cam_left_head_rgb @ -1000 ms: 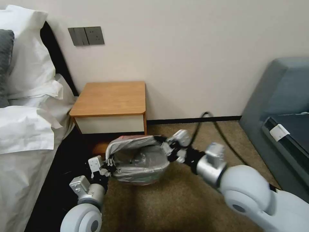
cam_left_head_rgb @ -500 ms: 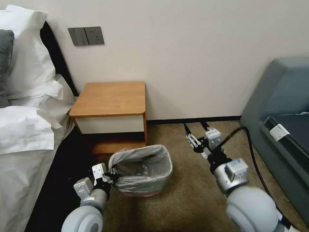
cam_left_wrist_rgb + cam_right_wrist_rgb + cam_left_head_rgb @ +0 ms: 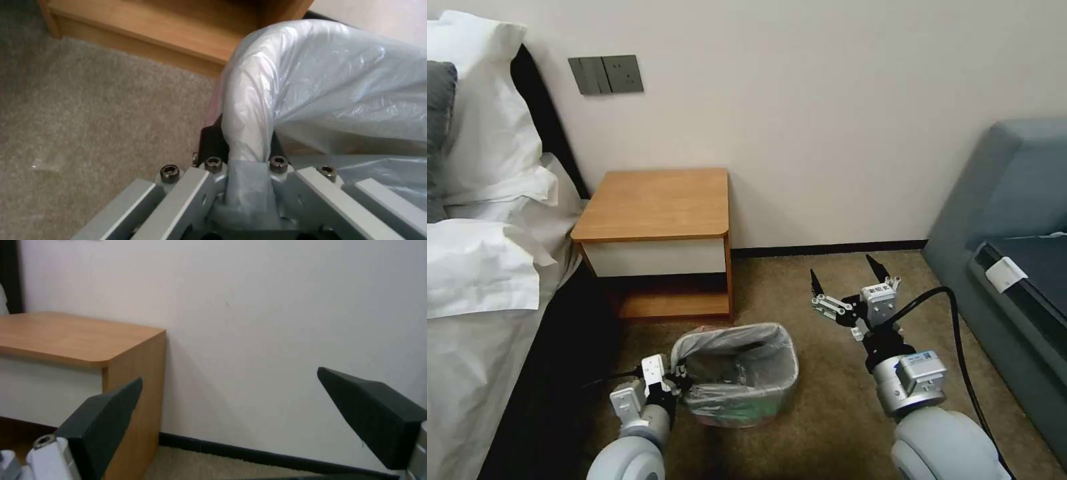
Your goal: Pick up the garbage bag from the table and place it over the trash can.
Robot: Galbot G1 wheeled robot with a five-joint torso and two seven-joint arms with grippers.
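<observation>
At the lower left of the head view the left gripper (image 3: 677, 385) stays clenched on a fold of the garbage bag (image 3: 740, 363), which now lines the trash can (image 3: 747, 412) low in the middle of the frame, its mouth stretched over the rim. Half a second ago the right gripper (image 3: 849, 283) was closer to the can; it has since drawn off to centre right, released and empty, so the fitting looks nearly finished. Beyond lie brown carpet (image 3: 800, 440), the bare bedside table (image 3: 657, 203) at centre left, the bed (image 3: 480, 267) along the left edge and a plain wall (image 3: 827, 100).
</observation>
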